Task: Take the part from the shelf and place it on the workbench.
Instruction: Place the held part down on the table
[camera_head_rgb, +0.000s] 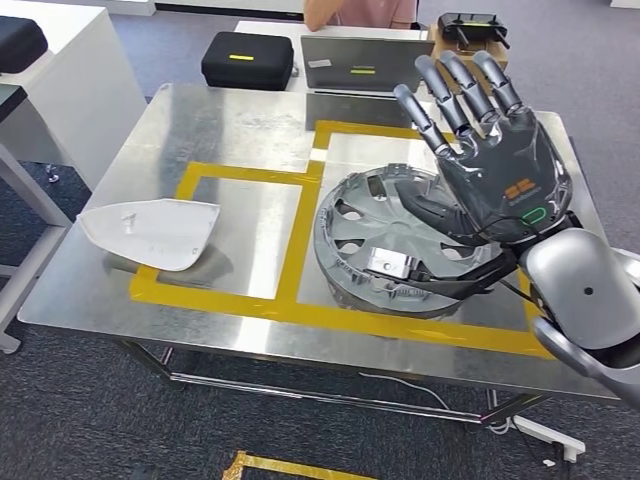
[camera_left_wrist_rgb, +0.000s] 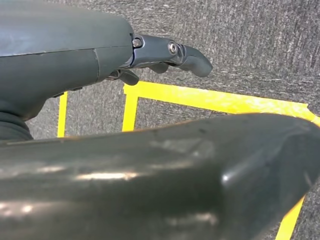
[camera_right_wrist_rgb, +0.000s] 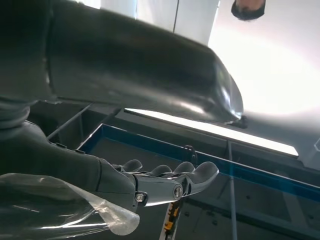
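While the right arm's silver forearm fills the near right corner of the head view, the right hand (camera_head_rgb: 504, 165) is raised above the workbench (camera_head_rgb: 226, 120), back of the hand toward the camera, fingers (camera_head_rgb: 453, 95) straight and fanned apart, holding nothing; a small orange logo and a green-lit outline sit on the back of the hand, the lettering under the logo too small to read. Just beneath and beside it lies the part (camera_head_rgb: 385, 245), a grey wheel cover with spoke-like cut-outs, flat on the metal top inside the right-hand rectangle of yellow tape (camera_head_rgb: 302, 225). Well apart to the left, a white curved panel (camera_head_rgb: 151, 232) rests in the left rectangle, overlapping its tape edge. Farther back, a black case (camera_head_rgb: 247, 60) with a yellow strip, a dark flat laptop-like slab (camera_head_rgb: 358, 65) with a white sticker and a yellow-green label, both unreadable, and a black router (camera_head_rgb: 472, 25) stand on another table, with a person in pink (camera_head_rgb: 358, 10) at the far edge. From the left wrist, the left hand (camera_left_wrist_rgb: 166, 52) hangs over grey carpet (camera_left_wrist_rgb: 245, 40) crossed by yellow floor tape (camera_left_wrist_rgb: 219, 100); its thumb lies out straight and the darker fingers are mostly hidden, so I cannot tell how wide it stands. From the right wrist, the same spread fingers (camera_right_wrist_rgb: 170, 172) show against a blue-framed structure (camera_right_wrist_rgb: 188, 150), with clear plastic film (camera_right_wrist_rgb: 56, 210) in the near corner.
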